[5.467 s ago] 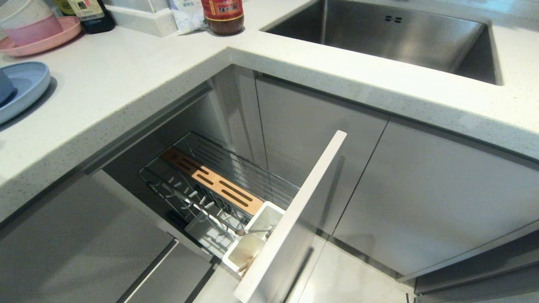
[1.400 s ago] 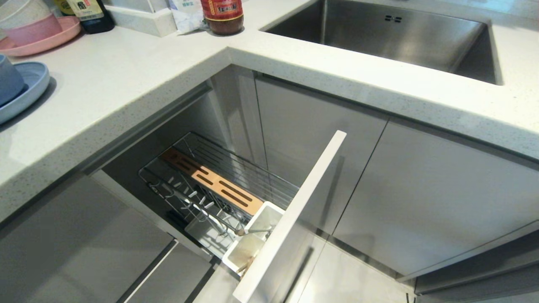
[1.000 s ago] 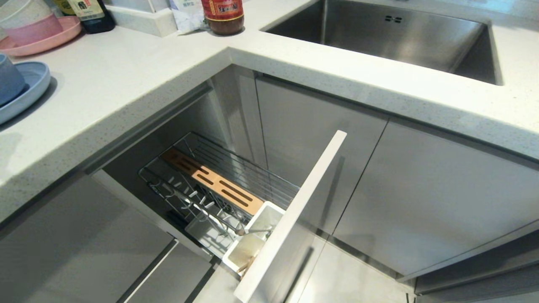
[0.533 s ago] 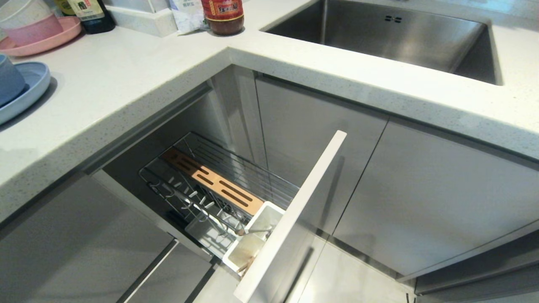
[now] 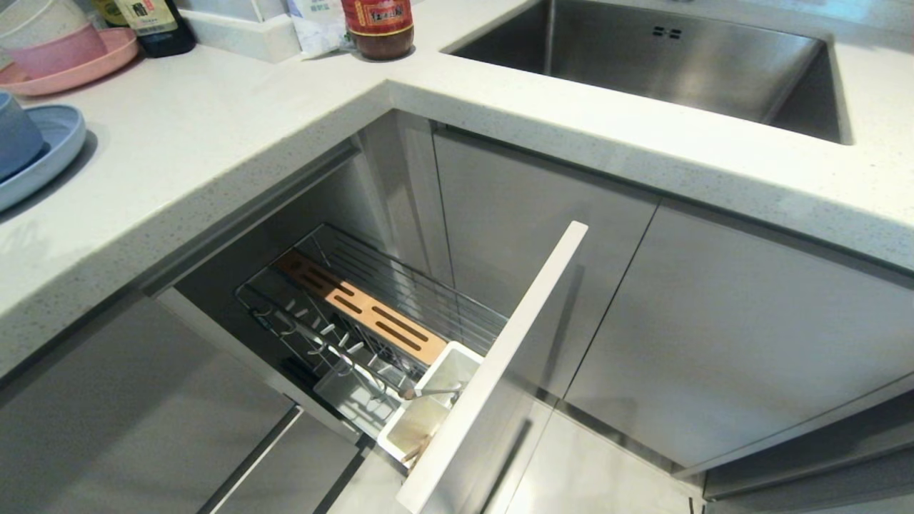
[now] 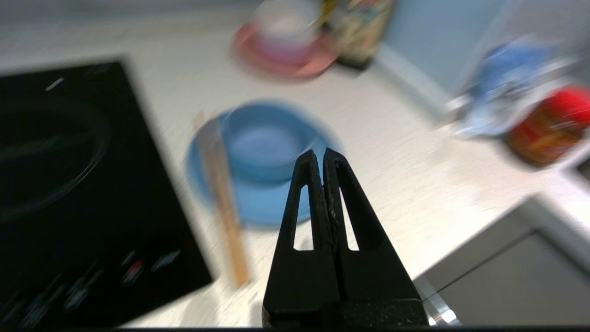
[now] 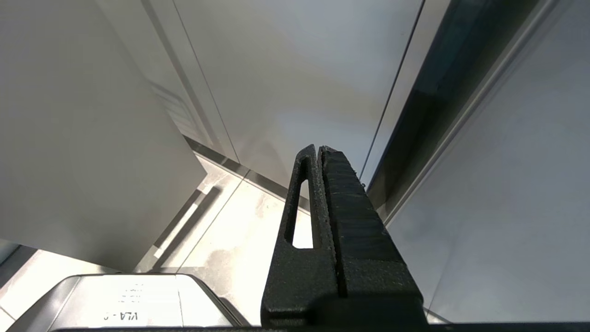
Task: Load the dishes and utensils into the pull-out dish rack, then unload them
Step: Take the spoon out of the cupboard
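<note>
The light blue plate [image 5: 50, 146] lies at the counter's far left with the blue-grey bowl [image 5: 16, 135] standing in it. In the left wrist view my left gripper [image 6: 321, 154] hovers over the counter just short of the plate [image 6: 272, 205] and bowl [image 6: 265, 140], shut on nothing. The wooden chopsticks [image 6: 226, 216] lie along the plate's edge, on its cooktop side. The spoon cannot be made out. The pull-out dish rack [image 5: 371, 314] stands open below the counter, with its white cutlery cup [image 5: 435, 400] behind the front panel [image 5: 500, 364]. My right gripper [image 7: 319, 150] is parked low by the cabinet doors, shut and empty.
A black cooktop [image 6: 69, 184] lies next to the plate. A pink plate with stacked bowls [image 5: 64, 50], bottles [image 5: 153, 25] and a red-lidded jar [image 5: 377, 28] line the back of the counter. The steel sink [image 5: 664, 64] is at the right.
Since the earliest frame the bowl has come to stand higher and further in view on the plate. Over the last second only a faint shadow shifts on the counter's left edge.
</note>
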You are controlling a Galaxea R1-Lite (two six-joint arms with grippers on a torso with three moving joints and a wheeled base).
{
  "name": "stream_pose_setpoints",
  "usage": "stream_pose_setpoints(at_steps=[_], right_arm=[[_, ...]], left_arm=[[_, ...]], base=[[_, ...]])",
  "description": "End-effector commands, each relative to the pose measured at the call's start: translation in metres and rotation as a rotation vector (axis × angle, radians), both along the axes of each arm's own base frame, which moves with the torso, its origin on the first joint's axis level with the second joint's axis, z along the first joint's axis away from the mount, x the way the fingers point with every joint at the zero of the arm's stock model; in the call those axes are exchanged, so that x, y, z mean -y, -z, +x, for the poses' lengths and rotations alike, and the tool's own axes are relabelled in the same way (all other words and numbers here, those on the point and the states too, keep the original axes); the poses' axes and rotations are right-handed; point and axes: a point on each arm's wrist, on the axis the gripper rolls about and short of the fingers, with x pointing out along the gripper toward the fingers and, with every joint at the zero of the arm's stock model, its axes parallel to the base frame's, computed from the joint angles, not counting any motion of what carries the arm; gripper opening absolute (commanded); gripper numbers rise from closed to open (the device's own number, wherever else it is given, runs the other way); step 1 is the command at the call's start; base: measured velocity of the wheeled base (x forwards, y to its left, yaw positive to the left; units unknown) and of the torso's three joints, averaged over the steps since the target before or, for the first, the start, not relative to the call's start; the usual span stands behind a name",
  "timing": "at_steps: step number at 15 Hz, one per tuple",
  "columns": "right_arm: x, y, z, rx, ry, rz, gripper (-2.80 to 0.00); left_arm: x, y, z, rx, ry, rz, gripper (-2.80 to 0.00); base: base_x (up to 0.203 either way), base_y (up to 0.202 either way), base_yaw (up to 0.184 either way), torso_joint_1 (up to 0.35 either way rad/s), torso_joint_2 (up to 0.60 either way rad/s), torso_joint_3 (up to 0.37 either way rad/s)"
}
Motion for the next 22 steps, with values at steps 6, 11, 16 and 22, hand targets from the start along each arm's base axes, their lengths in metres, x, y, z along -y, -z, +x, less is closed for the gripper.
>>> stream_pose_setpoints(at_steps=[6, 11, 16, 22], right_arm=[[0.0, 0.0, 0.0, 0.004, 0.0, 0.0, -2.8], [0.0, 0.001, 0.0, 0.002, 0.0, 0.0, -2.8], [0.0, 0.0, 0.0, 0.002, 0.0, 0.0, -2.8], [0.0, 0.0, 0.0, 0.002, 0.0, 0.0, -2.8]], left_arm=[[-0.004, -0.023, 0.033, 0.169, 0.357, -0.156, -2.8], [0.013, -0.003, 0.097, -0.092, 0.553, -0.25, -2.8], [0.048, 0.028, 0.128, -0.318, 0.74, -0.245, -2.8], [0.097, 0.077, 0.166, -0.578, 0.781, -0.19, -2.8]], base=[[0.0, 0.0, 0.0, 0.0, 0.0, 0.0], [0.0, 0.0, 0.0, 0.0, 0.0, 0.0], [0.0, 0.0, 0.0, 0.0, 0.0, 0.0], [0.0, 0.0, 0.0, 0.0, 0.0, 0.0]])
